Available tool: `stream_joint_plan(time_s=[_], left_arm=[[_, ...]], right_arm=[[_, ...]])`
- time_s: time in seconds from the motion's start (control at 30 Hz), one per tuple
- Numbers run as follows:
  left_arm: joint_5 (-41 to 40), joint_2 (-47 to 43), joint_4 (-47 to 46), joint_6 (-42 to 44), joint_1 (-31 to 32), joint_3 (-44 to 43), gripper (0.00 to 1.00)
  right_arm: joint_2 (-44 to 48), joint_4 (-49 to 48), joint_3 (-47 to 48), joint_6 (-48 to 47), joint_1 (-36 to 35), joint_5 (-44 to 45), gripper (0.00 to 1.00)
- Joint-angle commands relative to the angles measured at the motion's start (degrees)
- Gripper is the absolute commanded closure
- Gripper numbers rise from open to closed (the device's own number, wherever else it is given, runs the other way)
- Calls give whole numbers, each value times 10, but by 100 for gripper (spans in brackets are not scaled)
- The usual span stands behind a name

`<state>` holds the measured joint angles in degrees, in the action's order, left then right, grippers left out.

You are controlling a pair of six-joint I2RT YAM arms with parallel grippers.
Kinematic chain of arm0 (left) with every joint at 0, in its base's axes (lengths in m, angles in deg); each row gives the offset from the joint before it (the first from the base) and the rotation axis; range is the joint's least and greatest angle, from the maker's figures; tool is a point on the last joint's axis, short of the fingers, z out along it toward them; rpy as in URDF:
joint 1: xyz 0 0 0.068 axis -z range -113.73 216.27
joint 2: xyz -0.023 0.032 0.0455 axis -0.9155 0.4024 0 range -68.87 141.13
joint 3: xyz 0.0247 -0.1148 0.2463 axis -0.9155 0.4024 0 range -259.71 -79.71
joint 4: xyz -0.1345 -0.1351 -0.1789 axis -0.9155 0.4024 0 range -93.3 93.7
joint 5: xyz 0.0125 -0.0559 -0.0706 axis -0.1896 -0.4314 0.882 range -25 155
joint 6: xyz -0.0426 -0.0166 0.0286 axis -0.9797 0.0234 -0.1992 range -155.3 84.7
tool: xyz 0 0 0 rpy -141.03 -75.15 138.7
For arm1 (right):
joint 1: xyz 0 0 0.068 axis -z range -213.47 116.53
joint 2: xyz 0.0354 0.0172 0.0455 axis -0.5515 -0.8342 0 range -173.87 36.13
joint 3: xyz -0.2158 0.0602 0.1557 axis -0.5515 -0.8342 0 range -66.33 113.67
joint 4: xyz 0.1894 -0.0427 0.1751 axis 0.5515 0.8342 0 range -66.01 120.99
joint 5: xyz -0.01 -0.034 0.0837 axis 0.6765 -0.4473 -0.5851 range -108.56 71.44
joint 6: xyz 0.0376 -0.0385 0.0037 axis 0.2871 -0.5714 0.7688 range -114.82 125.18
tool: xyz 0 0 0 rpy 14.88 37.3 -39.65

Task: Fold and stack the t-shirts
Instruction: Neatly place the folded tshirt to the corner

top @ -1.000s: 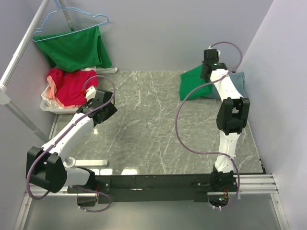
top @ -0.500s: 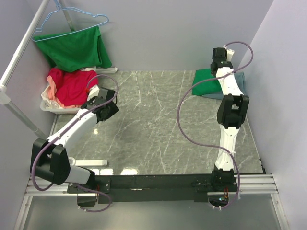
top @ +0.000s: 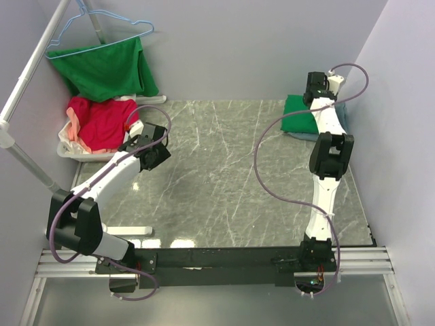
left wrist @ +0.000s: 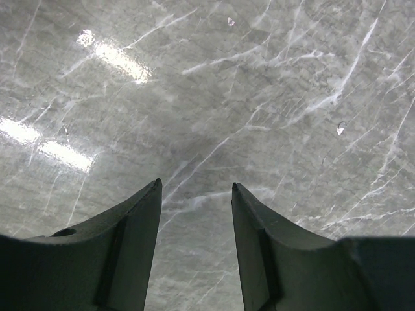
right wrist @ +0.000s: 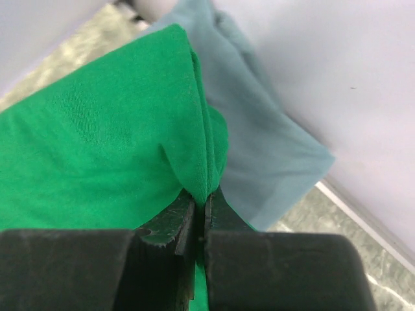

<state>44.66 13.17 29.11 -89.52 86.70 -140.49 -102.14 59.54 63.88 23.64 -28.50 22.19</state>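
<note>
I have my right gripper [right wrist: 206, 201] pinched tight on a raised fold of the bright green folded cotton t-shirt [right wrist: 97, 149]. That shirt lies on top of the dusty blue-grey cloth t-shirt [right wrist: 259, 149] in the far right corner of the grey marble-patterned table [top: 224, 176], just beside the pale wall [right wrist: 337, 65]. My left gripper [left wrist: 194, 188] hovers over bare tabletop towards the left side, its fingers roughly half apart with nothing between them, while at the far left a second green t-shirt [top: 102, 68] hangs on a blue wire hanger [top: 109, 27] above a crumpled red t-shirt [top: 102, 122] in a white basket [top: 68, 151].
</note>
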Motion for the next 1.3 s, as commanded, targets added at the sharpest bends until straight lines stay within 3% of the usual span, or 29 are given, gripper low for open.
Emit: stream_joint_plan(time_s=[0.0,0.47,0.5,0.57,0.63,0.7,0.93,1.27], left_arm=[[7,1,-15,10,0,-24,47],[10,0,-16,13,1,-24,47],[11,1,-16,15,1,-25,48],[17,3,-21,19,1,-24,47],[20,4,-25,24,1,-22,47],[23,5,-33,31,1,-20,45],[19,-3,-58,40,6,-9,32],[6,-28,-108,76,68,11,20]], right_arm=[[38,-40,-14,14,29,73,100],[-9,-29,11,13,58,74,100],[-9,-29,14,11,58,61,97],[-4,-37,7,8,58,58,79],[7,-37,0,14,58,50,49],[19,-36,-7,22,56,48,28],[80,-55,-58,24,15,43,21],[235,-23,-203,49,-188,6,21]])
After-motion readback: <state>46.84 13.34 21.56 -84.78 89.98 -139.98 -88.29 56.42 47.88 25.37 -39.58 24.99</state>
